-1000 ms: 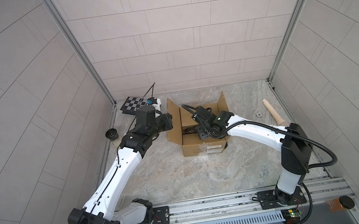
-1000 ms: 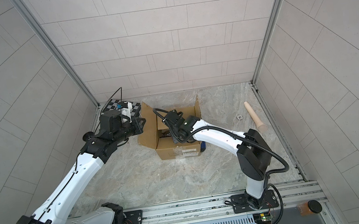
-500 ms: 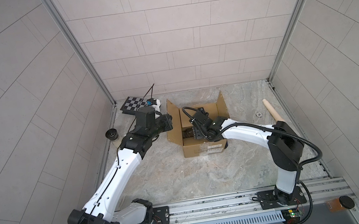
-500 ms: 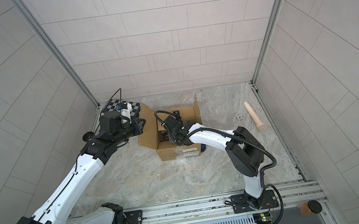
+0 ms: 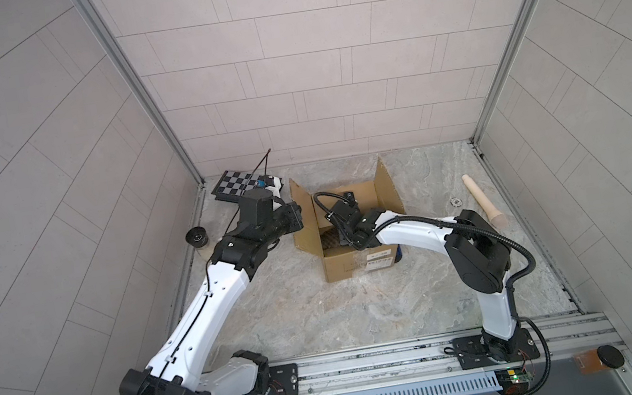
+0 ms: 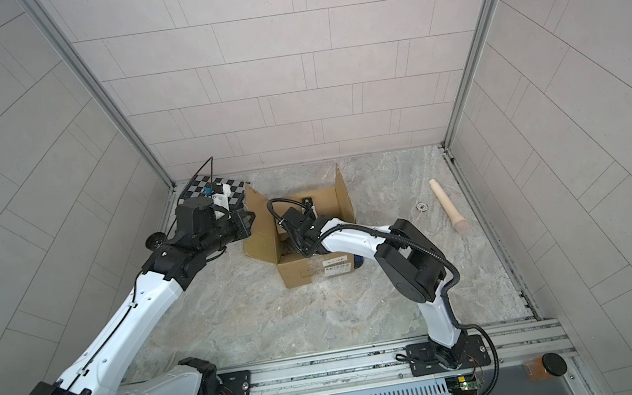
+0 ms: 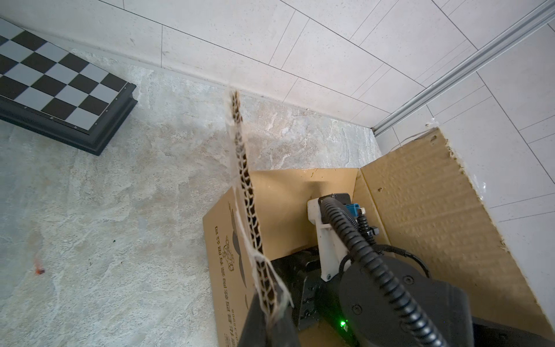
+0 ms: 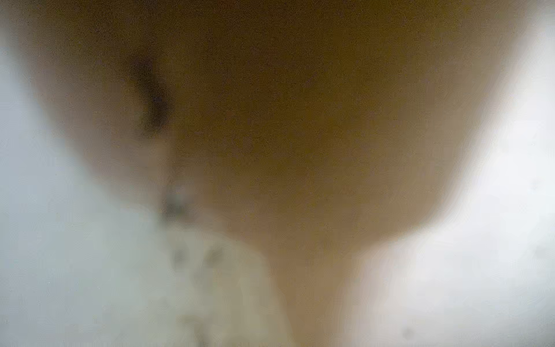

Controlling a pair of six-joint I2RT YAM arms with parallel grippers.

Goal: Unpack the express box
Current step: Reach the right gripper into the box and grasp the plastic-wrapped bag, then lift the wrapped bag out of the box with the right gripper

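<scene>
Arms alike: white moulded link shells, black joint housings. Left arm (image 5: pixel 211 301): thin black cable let into a groove along the white link, small holes beside it. Right arm (image 5: pixel 415 230): black corrugated conduit (image 7: pixel 368 261) along it, white camera bracket (image 7: pixel 324 246) with a screw at its foot, blue connector (image 7: pixel 353 208), green LED (image 7: pixel 342 323) lit on the black wrist housing. Left end effector (image 7: pixel 270 312): black fingers. Black base plates (image 5: pixel 464 356), screwed, on an aluminium rail (image 5: pixel 371 361).

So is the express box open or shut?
Open: flaps of the express box stand up, the left pincer pinches one, the right arm reaches inside.
</scene>
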